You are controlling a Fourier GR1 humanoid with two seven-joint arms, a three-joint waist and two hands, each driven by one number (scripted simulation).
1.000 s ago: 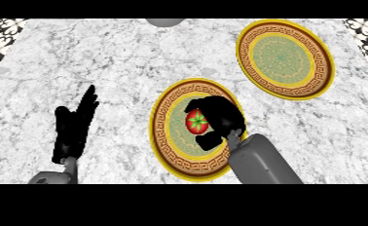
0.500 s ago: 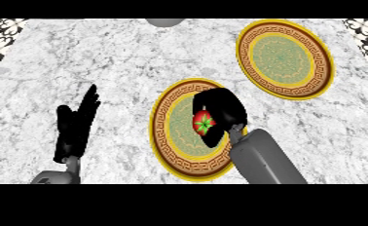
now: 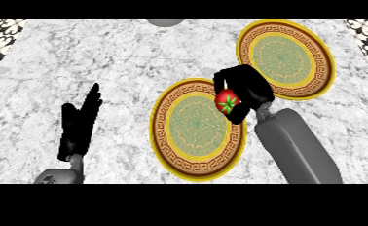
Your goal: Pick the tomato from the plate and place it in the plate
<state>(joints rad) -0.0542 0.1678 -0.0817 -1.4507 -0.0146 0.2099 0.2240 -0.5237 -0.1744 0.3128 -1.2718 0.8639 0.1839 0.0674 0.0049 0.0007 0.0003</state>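
Observation:
My right hand is curled round a red tomato with a green stem. It holds the tomato above the right rim of the near plate, a yellow-rimmed plate with a green patterned centre. A second plate of the same kind lies farther back to the right, just beyond the hand. My left hand rests open at the lower left, fingers up, well away from both plates.
The counter is white-grey marble. A grey rounded object pokes in at the top edge, centre. Dark patterned corners show at the top left and top right.
My right hand has lifted the tomato off the near plate's centre and carried it up and to the right, toward the far plate. The left hand stayed still.

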